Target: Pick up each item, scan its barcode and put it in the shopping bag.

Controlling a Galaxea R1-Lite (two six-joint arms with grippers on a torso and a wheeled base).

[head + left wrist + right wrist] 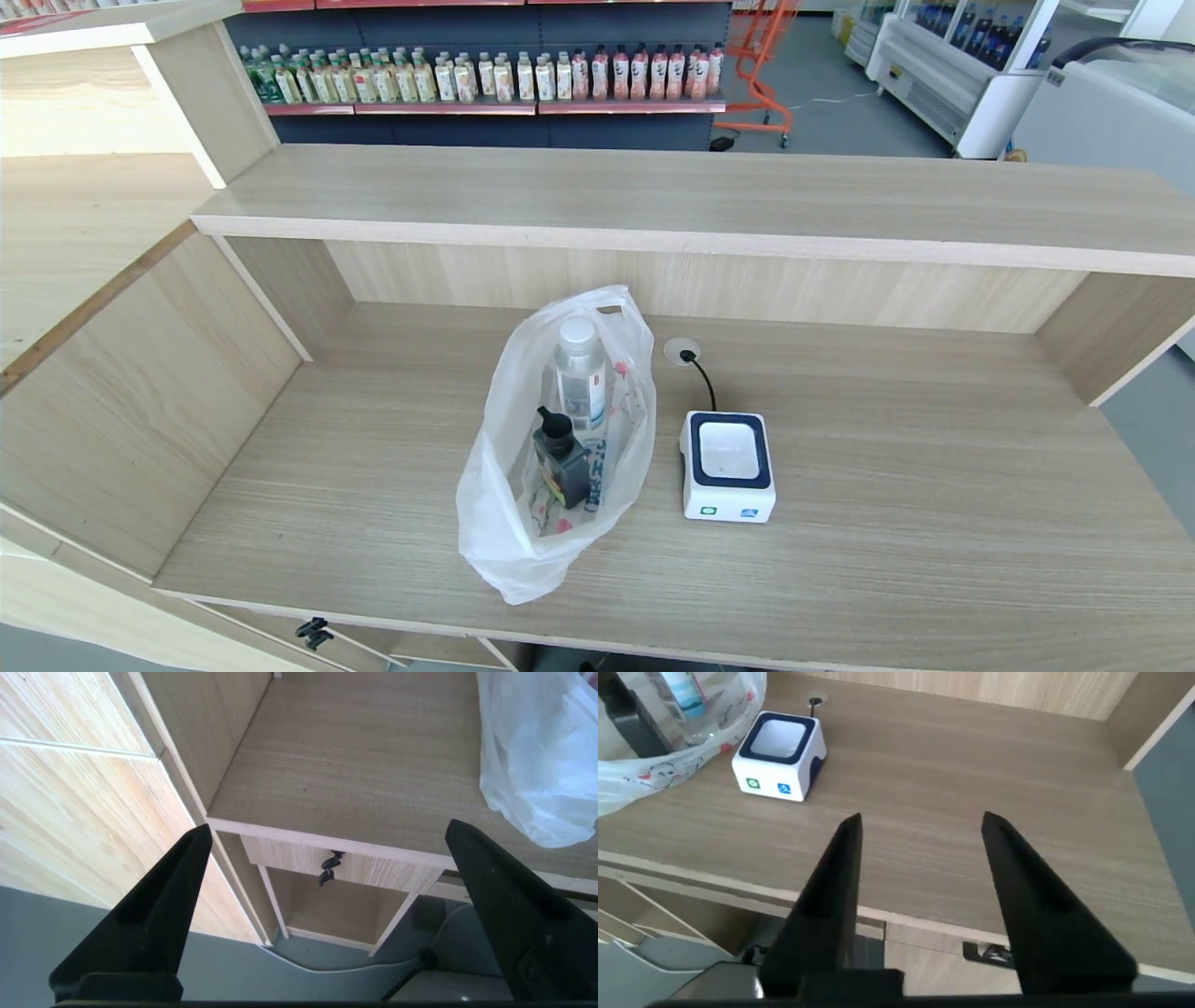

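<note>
On the counter (887,485), just to the left of the scanner (726,465), I see the shopping bag (509,523), slumped and nearly touching the scanner's side. The scanner sits with its glass window facing up. A black cable (702,378) runs from its rear to a round grommet hole (681,351) just behind it. Farther behind the scanner stands the back wall, with a raised ledge (653,196) on top, and side panels box in the counter at both ends.

The bag's long axis runs from the counter's front edge toward the back wall, with its mouth open upward along nearly its whole length. Inside it a clear bottle (581,373) points its white cap toward the back wall. A dark bottle (560,457) with a black top lies against it nearer the front, pointing the same way. I cannot tell whether they lie flat or lean.

My left gripper (329,835) hangs off the front edge, well left of the scanner, with the bag between the two. Its fingers are spread wide and hold nothing. My right gripper (922,821) hovers over the front edge, nearer than the scanner and to its right. Its fingers are also parted and empty.
</note>
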